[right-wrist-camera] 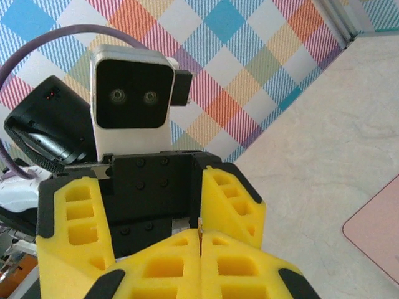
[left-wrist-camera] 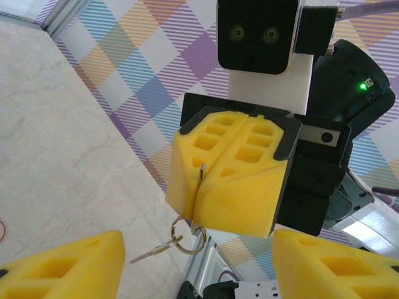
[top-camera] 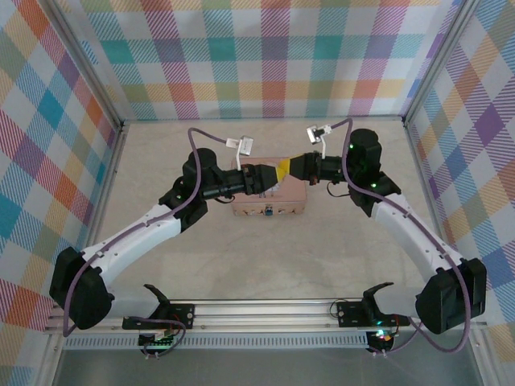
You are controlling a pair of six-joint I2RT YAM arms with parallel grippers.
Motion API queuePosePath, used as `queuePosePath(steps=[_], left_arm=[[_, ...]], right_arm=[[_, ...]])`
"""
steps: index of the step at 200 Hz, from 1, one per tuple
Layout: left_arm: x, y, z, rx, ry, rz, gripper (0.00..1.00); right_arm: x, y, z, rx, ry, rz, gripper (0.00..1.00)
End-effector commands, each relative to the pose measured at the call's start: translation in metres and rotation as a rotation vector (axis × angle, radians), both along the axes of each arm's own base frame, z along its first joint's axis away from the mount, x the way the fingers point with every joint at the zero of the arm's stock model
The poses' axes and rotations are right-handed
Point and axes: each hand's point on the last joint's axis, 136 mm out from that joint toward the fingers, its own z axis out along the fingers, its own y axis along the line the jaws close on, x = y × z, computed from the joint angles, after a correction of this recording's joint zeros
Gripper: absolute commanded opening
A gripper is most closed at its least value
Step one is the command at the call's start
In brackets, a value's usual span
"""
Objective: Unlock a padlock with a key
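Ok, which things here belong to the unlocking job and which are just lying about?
Job: key, pinched in the right gripper; padlock; left gripper, open.
Lying about: pink tin; ring with a second key dangling.

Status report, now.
Left gripper open. Right gripper shut on the key, ring hanging. Padlock at pink tin front, below both.

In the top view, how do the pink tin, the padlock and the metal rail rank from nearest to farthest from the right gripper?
From the right gripper, shut on the key:
1. Pink tin, beneath it, in the middle.
2. Padlock, at the tin's near edge.
3. Metal rail, far off, at the bottom of the view.
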Motion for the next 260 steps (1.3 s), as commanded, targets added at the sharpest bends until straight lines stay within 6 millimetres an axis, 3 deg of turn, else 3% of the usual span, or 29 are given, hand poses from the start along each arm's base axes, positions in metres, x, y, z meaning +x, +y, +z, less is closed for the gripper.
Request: queuePosePath(steps=[1,43,96,147,169,202,260], left_arm=[[-0.004,0.003,0.026,-0.038,-0.064,0.006,0.61],[-0.012,0.001,0.038,-0.046,-0.083,-0.052,0.36],[-0.018,0.002,0.047,-0.066,-0.098,-0.081,0.22],[-0.019,0.002,0.054,-0.090,-0.099,-0.087,0.20],[-0.016,0.004,0.055,-0.095,-0.097,-0.075,0.33],[-0.013,0.006,0.056,-0.103,-0.088,-0.061,0.37],[-0.015,0.005,0.057,-0.113,-0.090,-0.085,0.15]], right_arm=[[-0.012,0.000,0.009,0.008,-0.075,0.067,0.02],[-0.031,0.001,0.007,0.008,-0.107,0.166,0.02],[-0.042,0.000,0.006,0.021,-0.118,0.227,0.03],[-0.047,0.000,0.006,0.025,-0.123,0.256,0.03],[-0.049,0.000,0.006,0.027,-0.126,0.267,0.04],[-0.051,0.000,0.006,0.029,-0.128,0.278,0.04],[-0.051,0.002,0.006,0.030,-0.127,0.281,0.05]])
